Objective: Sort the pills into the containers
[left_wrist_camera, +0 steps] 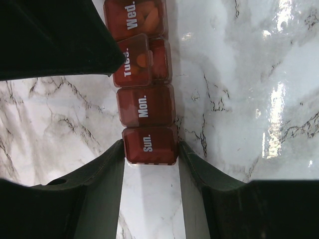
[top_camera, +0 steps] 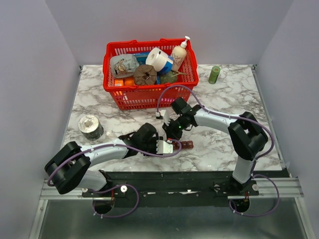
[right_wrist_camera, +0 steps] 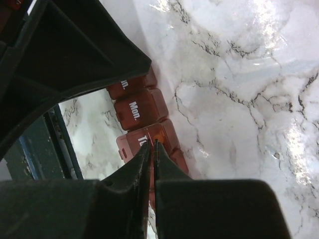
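Centre frame: left pincer (left_wrist_camera: 150, 147) clamps the Sun. end of the containers (left_wrist_camera: 146, 107) on the marbled surface (left_wrist_camera: 249, 99). The right pincer (right_wrist_camera: 152, 145) is pressed nearly together, tips at the Tues. lid (right_wrist_camera: 132, 145).

Left arm (top_camera: 107, 149) is laid low and reached rightward. Left gripper (left_wrist_camera: 150, 148) is clamped on the end of the containers (left_wrist_camera: 145, 107). Right arm (top_camera: 219, 121) is bent at the elbow, reached leftward. Right gripper (right_wrist_camera: 152, 145) is pointed down, fingertips pressed nearly together.

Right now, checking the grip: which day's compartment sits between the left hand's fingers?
The Sun. compartment, the row's last, pinched by the left hand; Mon., Tues. and Wed. lie beyond its grip.
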